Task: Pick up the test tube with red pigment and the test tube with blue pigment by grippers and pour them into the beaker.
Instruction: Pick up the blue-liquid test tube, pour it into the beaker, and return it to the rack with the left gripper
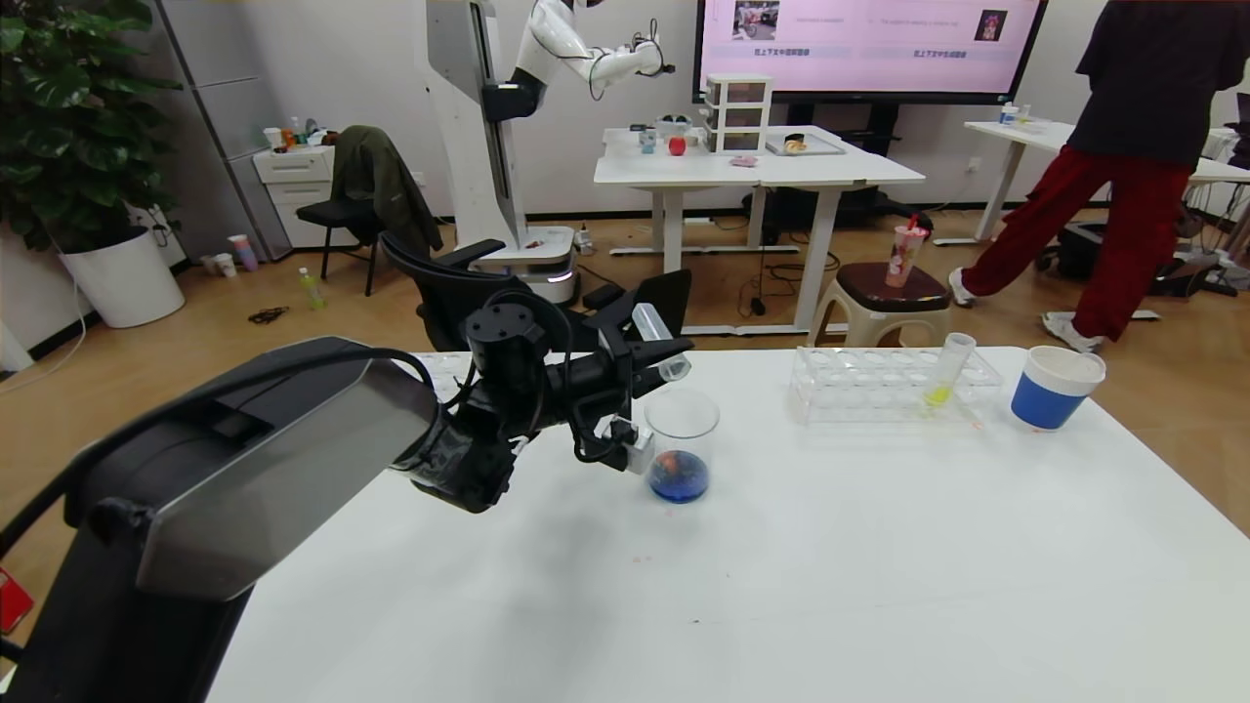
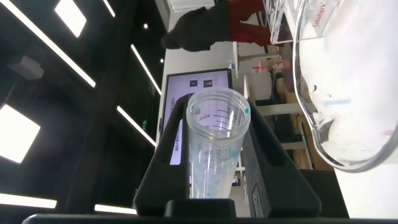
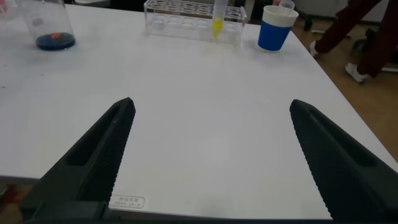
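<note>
My left gripper [image 1: 652,353] is shut on a slim clear test tube [image 1: 660,344], held tilted with its mouth just above the beaker [image 1: 681,430]. In the left wrist view the tube [image 2: 214,149] sits between the black fingers [image 2: 166,162], with only a few blue specks inside, so it looks like the test tube with blue pigment. The beaker [image 2: 348,106] is close beside it. Blue liquid with a red-orange blob lies in the beaker's bottom [image 3: 55,38]. The test tube with red pigment is out of view. My right gripper [image 3: 211,130] hangs open and empty over bare table.
A clear tube rack [image 1: 879,386] stands at the back right with a yellow-green tube [image 1: 943,376] in it. A blue-banded paper cup [image 1: 1055,388] is to the right of the rack. A person walks behind the table at the right.
</note>
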Robot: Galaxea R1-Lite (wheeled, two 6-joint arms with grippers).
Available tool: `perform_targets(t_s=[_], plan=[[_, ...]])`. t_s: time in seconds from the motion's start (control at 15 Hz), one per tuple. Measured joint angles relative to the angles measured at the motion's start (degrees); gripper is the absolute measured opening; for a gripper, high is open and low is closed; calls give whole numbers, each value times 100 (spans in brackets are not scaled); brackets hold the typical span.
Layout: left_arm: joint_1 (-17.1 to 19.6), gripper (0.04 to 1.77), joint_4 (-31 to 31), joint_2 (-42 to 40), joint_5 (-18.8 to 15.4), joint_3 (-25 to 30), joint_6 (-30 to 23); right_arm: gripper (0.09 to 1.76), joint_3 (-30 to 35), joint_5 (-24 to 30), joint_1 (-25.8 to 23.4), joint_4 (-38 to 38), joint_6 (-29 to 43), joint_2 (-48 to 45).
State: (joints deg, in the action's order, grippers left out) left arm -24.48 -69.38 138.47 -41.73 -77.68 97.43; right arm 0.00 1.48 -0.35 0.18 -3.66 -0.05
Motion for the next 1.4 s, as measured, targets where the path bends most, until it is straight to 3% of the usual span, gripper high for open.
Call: perform_targets(t_s=[0.2, 0.33, 0.4, 0.6, 0.93, 1.07, 1.2, 1.4], plan=[[-13, 51, -7, -33, 46, -2, -327, 174, 0, 0, 0, 0, 0, 0], [-44, 51, -210, -93, 226, -11, -1041, 174, 0, 0, 0, 0, 2, 0], [-60, 51, -501, -132, 490, -11, -1449, 174, 0, -2, 0, 0, 2, 0], [-104, 51, -1089, -305, 1819, 63, -2954, 174, 0, 0, 0, -2, 2, 0], [-167, 51, -1119, -812, 4713, 78, -5325, 174, 0, 0, 0, 0, 0, 0], [-126, 51, -711, -1063, 5649, 78, -6355, 174, 0, 0, 0, -2, 0, 0], [-106, 51, 24, -1317, 6368, 91, -7447, 174, 0, 0, 0, 0, 2, 0], [4, 51, 1492, -1764, 6907, 111, -8911, 174, 0, -2, 0, 0, 2, 0]])
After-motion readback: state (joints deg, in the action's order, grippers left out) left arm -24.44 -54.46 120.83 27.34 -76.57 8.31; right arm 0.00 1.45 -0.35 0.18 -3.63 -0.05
